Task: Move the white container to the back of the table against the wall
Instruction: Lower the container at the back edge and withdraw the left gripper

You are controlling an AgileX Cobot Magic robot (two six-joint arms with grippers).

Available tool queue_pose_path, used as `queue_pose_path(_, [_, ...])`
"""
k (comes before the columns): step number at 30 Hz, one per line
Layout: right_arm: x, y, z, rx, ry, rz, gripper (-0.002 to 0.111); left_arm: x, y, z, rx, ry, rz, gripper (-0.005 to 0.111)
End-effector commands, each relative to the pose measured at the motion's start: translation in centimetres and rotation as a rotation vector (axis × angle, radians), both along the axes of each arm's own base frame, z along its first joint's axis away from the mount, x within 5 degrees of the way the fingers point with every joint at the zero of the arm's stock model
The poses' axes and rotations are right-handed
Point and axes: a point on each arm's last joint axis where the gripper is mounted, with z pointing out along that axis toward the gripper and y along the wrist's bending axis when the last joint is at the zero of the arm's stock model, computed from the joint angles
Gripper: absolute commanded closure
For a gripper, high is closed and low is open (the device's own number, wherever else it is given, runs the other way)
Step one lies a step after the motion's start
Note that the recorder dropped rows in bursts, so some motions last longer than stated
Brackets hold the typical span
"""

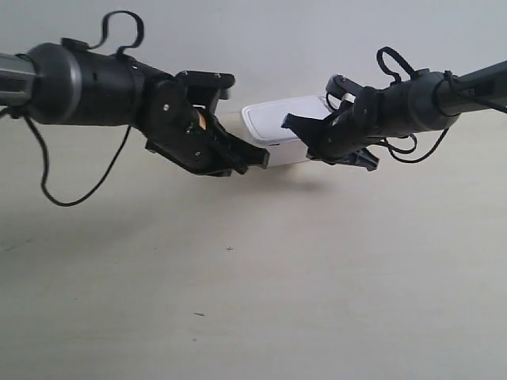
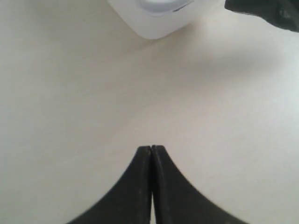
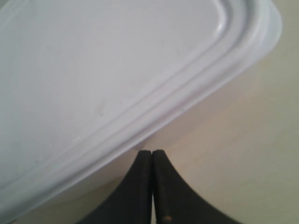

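Apparently the task is being brought near its end: the white container (image 1: 273, 127) is being seen lying far back on the table (image 1: 253, 309), just beside the wall (image 1: 261, 39). Whether it is being pressed flush against the wall cannot be told, as its rear edge is being hidden by its own lid. A last short push is being judged as possibly left, plus both arms being pulled clear.

The left gripper (image 2: 151, 150) is being held with its fingers pressed together and nothing between them, over bare table and apart from the container. The right gripper (image 3: 152, 153) is likewise being held closed and empty, its tips being kept just beside the rim of the lid; touching or not cannot be told. The container is being gripped by neither, so by the look of it the job is being done by pushing.

Counted: one white container, lid on; two arms, two grippers; one table; one wall; a few tiny dark specks (image 1: 230, 249) on the table.
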Motion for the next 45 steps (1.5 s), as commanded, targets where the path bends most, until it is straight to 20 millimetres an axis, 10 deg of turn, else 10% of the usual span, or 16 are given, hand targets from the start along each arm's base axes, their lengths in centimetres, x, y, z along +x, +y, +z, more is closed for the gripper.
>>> queue_pose_path(1, [0.6, 0.4, 1.0, 0.045, -0.053, 0.029, 0.108, -3.1, 1.7, 2.7, -0.016, -0.038, 0.008, 0.107])
queue_pose_path(24, [2.6, 1.5, 0.7, 0.126, -0.115, 0.049, 0.108, -18.3, 10.9, 13.4, -0.006, -0.287, 0.105, 0.107])
queue_pose_path(45, [4.4, 2.8, 0.0, 0.167, -0.117, 0.104, 0.108, -20.9, 12.5, 14.9, -0.020, -0.295, 0.161, 0.107])
